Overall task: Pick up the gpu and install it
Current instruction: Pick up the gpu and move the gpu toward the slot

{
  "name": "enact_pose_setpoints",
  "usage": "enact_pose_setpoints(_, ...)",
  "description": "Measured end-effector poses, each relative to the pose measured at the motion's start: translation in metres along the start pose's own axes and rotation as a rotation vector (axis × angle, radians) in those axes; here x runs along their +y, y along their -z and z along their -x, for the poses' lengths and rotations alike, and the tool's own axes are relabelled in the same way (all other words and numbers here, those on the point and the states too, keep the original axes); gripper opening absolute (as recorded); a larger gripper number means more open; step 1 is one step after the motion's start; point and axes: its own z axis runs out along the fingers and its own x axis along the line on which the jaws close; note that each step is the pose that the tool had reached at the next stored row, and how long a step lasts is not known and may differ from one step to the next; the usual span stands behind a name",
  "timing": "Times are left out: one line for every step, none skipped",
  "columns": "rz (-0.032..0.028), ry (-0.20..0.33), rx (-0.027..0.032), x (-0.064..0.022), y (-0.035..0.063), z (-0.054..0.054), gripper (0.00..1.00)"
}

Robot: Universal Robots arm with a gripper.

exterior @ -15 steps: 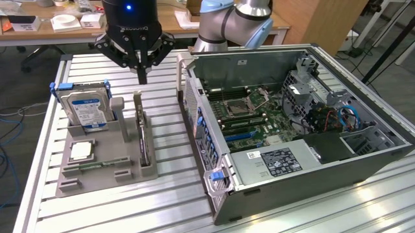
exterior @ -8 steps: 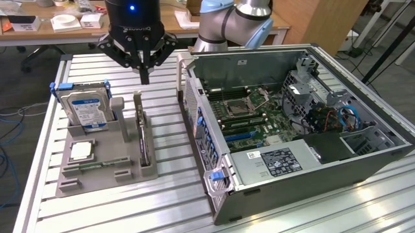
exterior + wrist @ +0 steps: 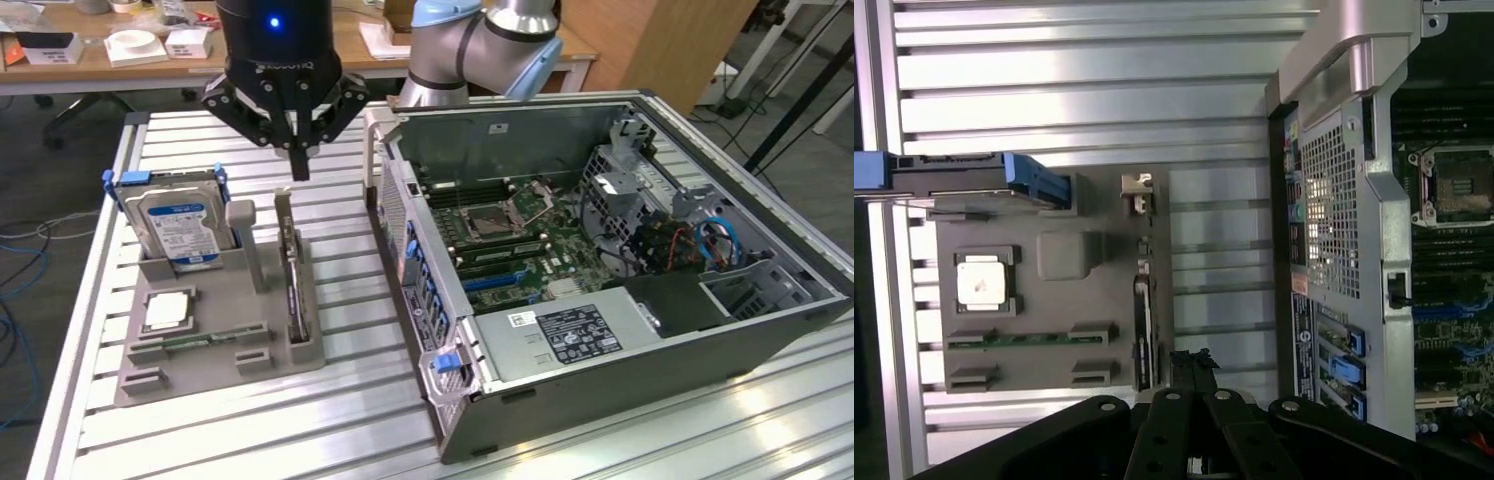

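A: Item one, gripper?
B: Gripper: upper left of the exterior view. Fingers together, nothing held. It hangs just above the gpu's bracket end, apart from it.
A: Gpu?
B: Gpu: left of centre, on edge in a slot of the grey holder.
A: Remainder?
B: Drive: upright, left of the gpu. Processor: flat, lower left. Case: open, right half. All on the slatted table.

Faint lettering on the black body above the claw, reading ROBOTIQ. Fine print on the blue label of the hard drive near the claw and on the white label of the power supply well apart, illegible.
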Motion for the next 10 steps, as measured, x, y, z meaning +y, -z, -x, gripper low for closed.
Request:
enact_pose_setpoints(-0.0001,0.0,0.0,-0.0015,0.0001,0.0001,0.11)
enact_pose_setpoints(0.0,0.0,0.0,-0.0056,0.0002,0.0004,0.11)
enact_pose_setpoints(0.0,0.0,-0.0001,-0.0067,0.0002,0.0004,0.11)
enact_pose_setpoints(0.0,-0.001,-0.0001,-0.0076,0.0002,0.0005,0.11)
enact_pose_setpoints(0.0,-0.001,-0.0001,-0.0084,0.0002,0.0005,0.11)
enact_pose_setpoints(-0.0001,-0.001,-0.0001,-0.009,0.0003,0.0005,0.11)
enact_pose_setpoints(-0.0001,-0.001,-0.0001,-0.0096,0.0003,0.0005,0.11)
enact_pose_setpoints(0.0,-0.001,-0.0001,-0.0098,0.0003,0.0005,0.11)
enact_pose_setpoints(0.0,-0.001,-0.0001,-0.0098,0.0003,0.0005,0.11)
enact_pose_setpoints(0.0,-0.001,-0.0001,-0.0098,0.0003,0.0005,0.11)
